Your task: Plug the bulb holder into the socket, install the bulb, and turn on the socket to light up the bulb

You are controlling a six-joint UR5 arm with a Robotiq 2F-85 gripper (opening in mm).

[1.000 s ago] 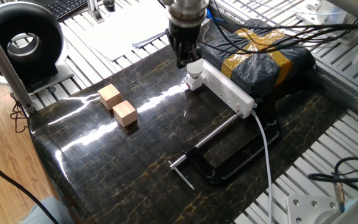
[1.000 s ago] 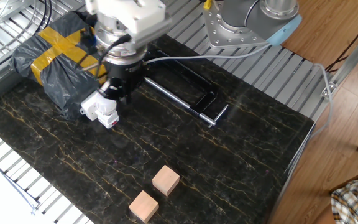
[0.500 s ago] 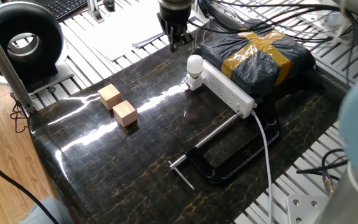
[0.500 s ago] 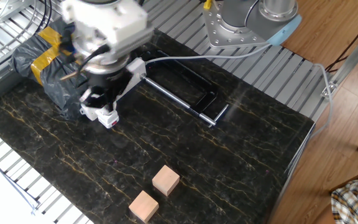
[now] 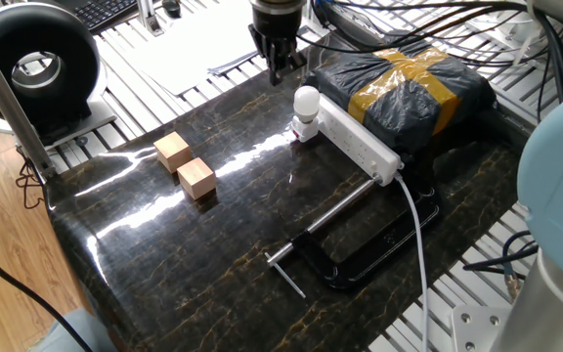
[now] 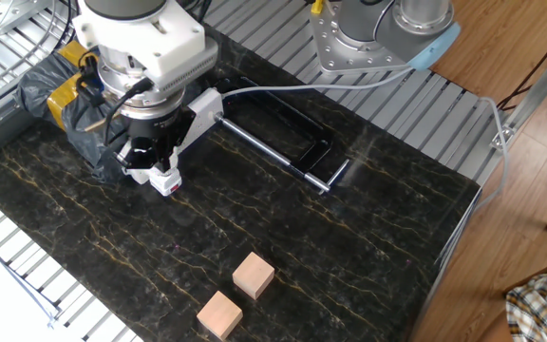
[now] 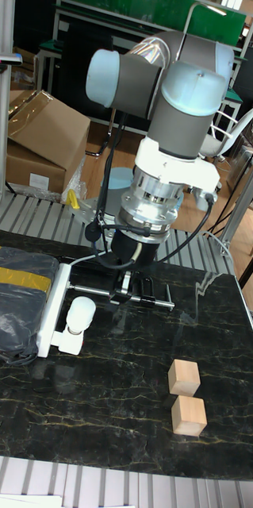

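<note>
The bulb [image 5: 306,98] is sitting upright in the bulb holder [image 5: 304,128], which is plugged into the far end of the socket [image 5: 360,145], a long white power strip lying on the dark marbled tabletop [image 5: 213,264]. In the tall fixed view the bulb [image 7: 82,311] is standing on the holder [image 7: 69,340] at the near end of the strip [image 7: 51,309] (the camera is looking from the opposite side). The bulb is not showing any glow.

The claw [image 5: 279,61] is hanging above the far edge of the tabletop, just beyond the bulb and clear of it, holding nothing; its dark fingers [image 5: 273,65] are pointing down with only a narrow gap between them. In the other fixed view the claw [image 6: 153,152] is hovering over the holder [image 6: 162,179] and hiding the bulb.

The strip's thick white cable [image 5: 420,230] is running toward the near right, passing over a black clamp [image 5: 360,244] that is lying flat on the tabletop. Behind the strip a black-wrapped bundle with yellow tape [image 5: 409,83] is resting against it. Two tan wooden cubes [image 5: 186,164] are sitting side by side on the left part of the tabletop, well apart from the socket.
</note>
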